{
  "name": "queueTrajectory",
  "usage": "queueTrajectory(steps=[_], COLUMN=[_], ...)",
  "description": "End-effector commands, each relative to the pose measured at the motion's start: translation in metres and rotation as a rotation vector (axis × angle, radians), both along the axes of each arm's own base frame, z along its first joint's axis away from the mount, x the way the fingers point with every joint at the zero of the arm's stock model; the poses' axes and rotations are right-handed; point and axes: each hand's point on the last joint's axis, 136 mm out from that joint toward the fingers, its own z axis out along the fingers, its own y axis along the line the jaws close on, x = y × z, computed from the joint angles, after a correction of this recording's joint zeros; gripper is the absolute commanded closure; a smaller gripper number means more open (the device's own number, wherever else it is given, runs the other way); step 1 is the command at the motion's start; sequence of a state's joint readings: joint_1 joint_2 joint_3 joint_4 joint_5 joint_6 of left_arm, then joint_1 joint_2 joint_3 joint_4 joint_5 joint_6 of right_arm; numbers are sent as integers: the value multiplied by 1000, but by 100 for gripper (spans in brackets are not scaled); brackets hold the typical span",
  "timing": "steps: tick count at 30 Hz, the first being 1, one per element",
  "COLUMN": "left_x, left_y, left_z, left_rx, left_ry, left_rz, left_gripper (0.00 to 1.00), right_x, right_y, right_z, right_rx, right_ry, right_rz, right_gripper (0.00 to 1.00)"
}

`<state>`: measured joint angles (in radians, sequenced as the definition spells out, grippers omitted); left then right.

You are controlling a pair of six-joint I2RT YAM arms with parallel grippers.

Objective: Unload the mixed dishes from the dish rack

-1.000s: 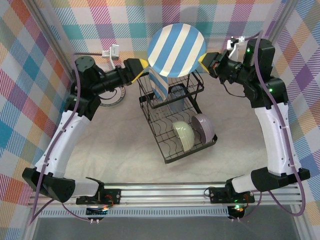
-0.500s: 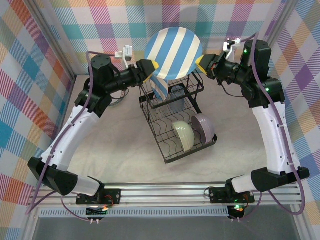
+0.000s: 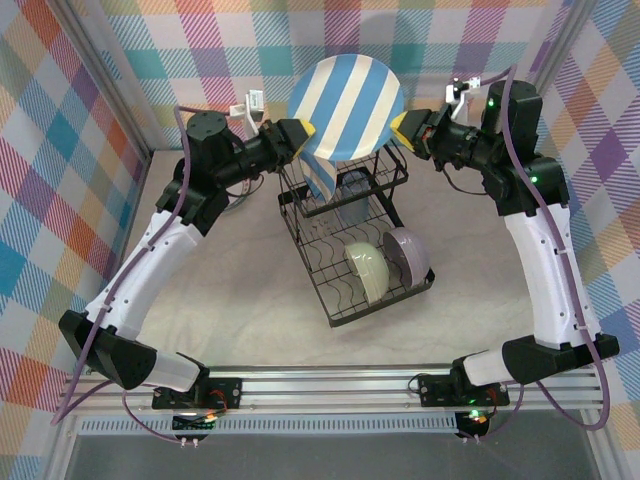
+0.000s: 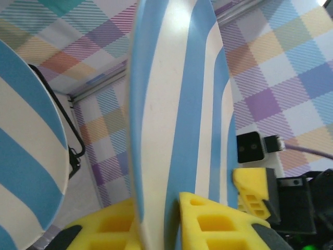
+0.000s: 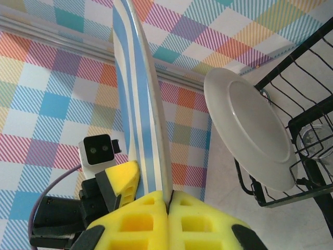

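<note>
The round blue-and-white striped plate [image 3: 345, 105] hangs on edge above the far end of the black wire dish rack [image 3: 318, 252]. The left claw [image 3: 298, 134] and right claw [image 3: 404, 124] clamp opposite rims, probably for a handover between arms.

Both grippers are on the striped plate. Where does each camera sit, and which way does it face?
Top external: above and behind the bases, looking down on the black wire dish rack; both arms show, left gripper and right gripper clamping opposite rims of the round blue-and-white striped plate.
Left wrist: looks past its yellow fingers along that plate, edge-on, toward the right gripper.
Right wrist: mirrored past its fingers, facing the left gripper; a pale plate stands in the rack.
Shared: both wrists see the clamped plate.
</note>
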<state>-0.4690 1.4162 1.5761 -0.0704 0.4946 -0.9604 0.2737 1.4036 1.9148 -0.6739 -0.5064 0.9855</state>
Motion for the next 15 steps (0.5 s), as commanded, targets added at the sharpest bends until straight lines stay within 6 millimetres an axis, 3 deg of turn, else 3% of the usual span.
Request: queueTrajectory(steps=[1,5,9,10,12,14,15], left_x=[-8,-8,-10,-11,-13,-14,-16], left_y=[1,2,4,4,5,7,8], left_z=[18,20,23,25,28,34,38], left_rx=[-58,-84,-103,-107,-116,-128,-134], left_ry=[-37,-33,-37,-39,-45,-56,-62], left_rz=[5,9,14,15,16,21,22], left_gripper=[89,100,100,100,100,100,100], right_x=[-14,-15,-17,-17,-19,-21,-21], right_y=[0,1,0,0,-1,-3,-4], right_z=[26,24,25,26,29,33,33], right_rx=[33,35,30,26,22,9,0], right_ry=[-104,-107,-131,-142,-175,-217,-231], right_rz=[35,44,44,43,42,39,33], right_gripper=[100,100,100,91,55,3,1])
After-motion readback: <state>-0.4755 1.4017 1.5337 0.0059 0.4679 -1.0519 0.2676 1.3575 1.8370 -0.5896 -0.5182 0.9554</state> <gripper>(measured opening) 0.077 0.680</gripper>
